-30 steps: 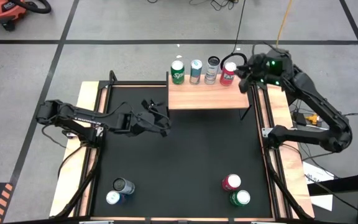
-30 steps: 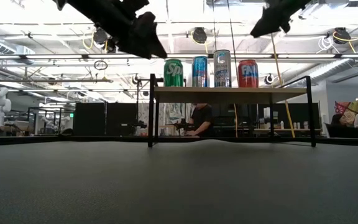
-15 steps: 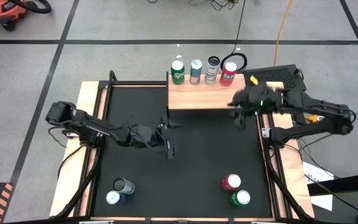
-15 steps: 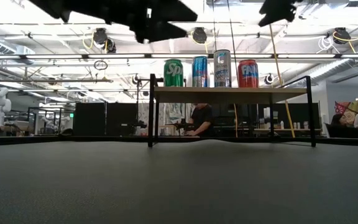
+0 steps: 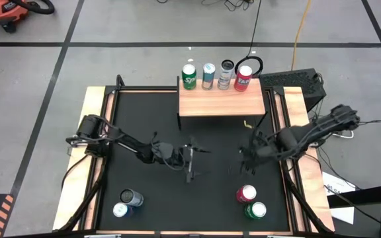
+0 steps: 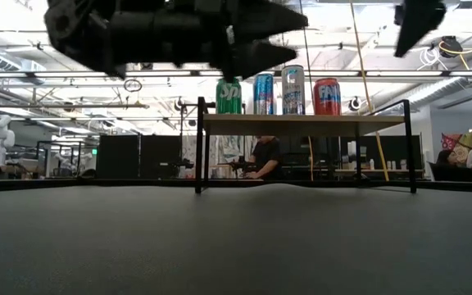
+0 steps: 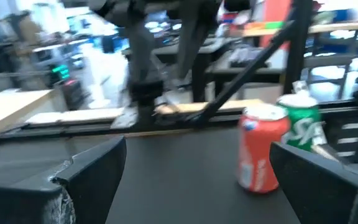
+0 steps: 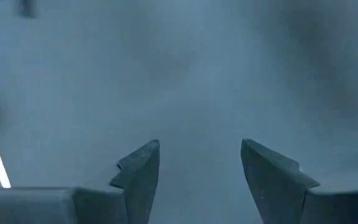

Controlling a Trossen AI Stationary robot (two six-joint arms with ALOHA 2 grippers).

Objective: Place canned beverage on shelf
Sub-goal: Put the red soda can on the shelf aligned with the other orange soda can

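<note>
My right arm has swung back from the shelf (image 5: 221, 104), where four cans (image 5: 217, 75) stand along the far edge, so my right end effector (image 5: 249, 156), fingers apart and empty, hovers over the red can (image 5: 246, 194) near right, while my left end effector (image 5: 192, 160) waits wide open mid-table (image 5: 144, 119).
</note>
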